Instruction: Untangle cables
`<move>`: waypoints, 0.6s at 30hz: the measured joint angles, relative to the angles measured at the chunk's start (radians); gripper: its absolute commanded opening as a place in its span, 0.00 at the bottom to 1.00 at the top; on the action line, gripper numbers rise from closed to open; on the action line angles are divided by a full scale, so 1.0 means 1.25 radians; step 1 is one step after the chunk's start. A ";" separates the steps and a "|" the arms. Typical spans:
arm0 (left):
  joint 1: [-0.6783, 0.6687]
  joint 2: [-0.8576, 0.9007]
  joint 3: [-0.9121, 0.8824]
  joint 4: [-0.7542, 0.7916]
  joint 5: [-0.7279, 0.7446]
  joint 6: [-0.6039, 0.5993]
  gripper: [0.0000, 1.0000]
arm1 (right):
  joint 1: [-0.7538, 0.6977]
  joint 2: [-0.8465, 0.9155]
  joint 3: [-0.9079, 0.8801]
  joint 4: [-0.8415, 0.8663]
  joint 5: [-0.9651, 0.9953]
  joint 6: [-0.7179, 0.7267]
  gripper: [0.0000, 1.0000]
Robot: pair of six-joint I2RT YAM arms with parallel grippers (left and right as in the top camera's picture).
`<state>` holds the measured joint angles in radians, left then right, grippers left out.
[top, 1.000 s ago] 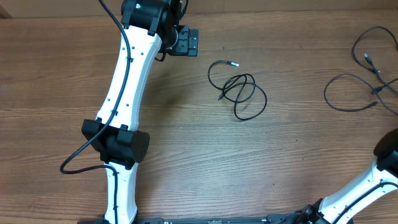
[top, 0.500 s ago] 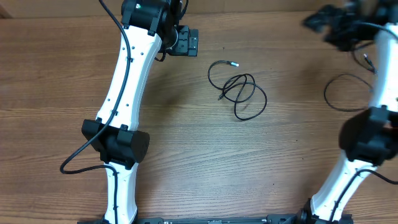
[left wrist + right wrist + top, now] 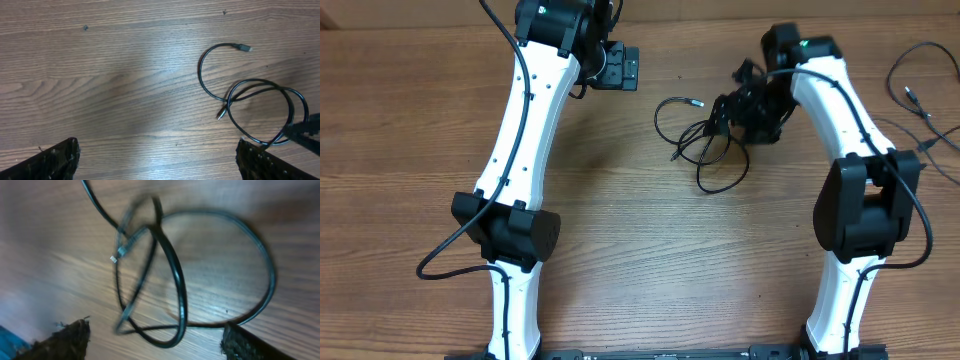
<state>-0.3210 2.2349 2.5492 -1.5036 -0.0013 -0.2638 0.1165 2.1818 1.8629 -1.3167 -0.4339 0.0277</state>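
The right gripper (image 3: 158,340), fingers spread, has been swung in to just above the coil of cables (image 3: 708,148) lying flat on the table (image 3: 400,150), so a grasp is judged imminent; the left gripper (image 3: 160,162), likewise spread, is parked near that coil.

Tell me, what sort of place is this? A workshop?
Most likely a robotics lab bench. Two white jointed arms, left and right, are mounted at a wood-grain table, and thin black cables lie looped on it, seemingly practice material.
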 measured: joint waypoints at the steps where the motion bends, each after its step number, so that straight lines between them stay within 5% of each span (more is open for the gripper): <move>1: 0.000 0.000 0.000 0.000 0.000 0.000 0.99 | 0.001 0.000 -0.020 0.006 0.002 0.001 0.47; 3: 0.000 0.000 0.000 0.000 0.000 0.000 1.00 | 0.000 0.000 -0.073 0.026 0.006 -0.002 0.22; 6: 0.000 0.000 0.000 0.000 0.000 0.000 1.00 | 0.000 0.000 -0.090 0.034 0.004 0.000 0.04; 14: 0.000 0.000 0.000 0.000 0.000 0.000 1.00 | 0.000 0.000 -0.092 0.076 -0.022 -0.002 0.04; 18: 0.000 0.000 0.000 0.000 0.000 0.000 1.00 | 0.000 0.000 -0.092 0.082 -0.050 -0.005 0.40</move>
<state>-0.3210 2.2349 2.5492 -1.5036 -0.0013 -0.2638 0.1165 2.1818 1.7481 -1.2137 -0.4969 0.0208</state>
